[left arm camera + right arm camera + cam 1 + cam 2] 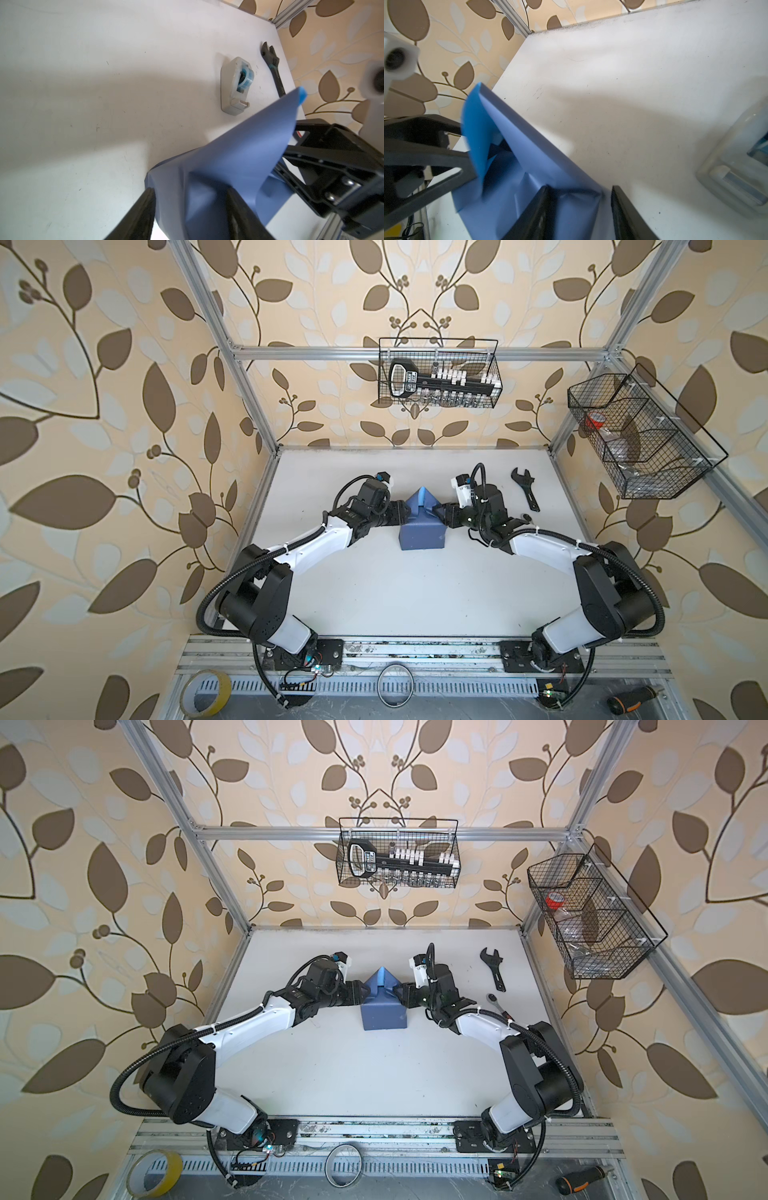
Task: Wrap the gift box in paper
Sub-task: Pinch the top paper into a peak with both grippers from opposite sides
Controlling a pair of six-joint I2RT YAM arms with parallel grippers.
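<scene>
end-flap step, mid-frame: left gripper (pixel 190 189) straddles the paper (pixel 420 533), can't tell if it's pinching; right gripper (pixel 580 187) has fingers apart. next you'd probably press that paper down flat.

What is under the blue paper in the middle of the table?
Only the paper shows, folded into a box-shaped bundle with one flap standing up. What it covers cannot be made out in any view.
</scene>
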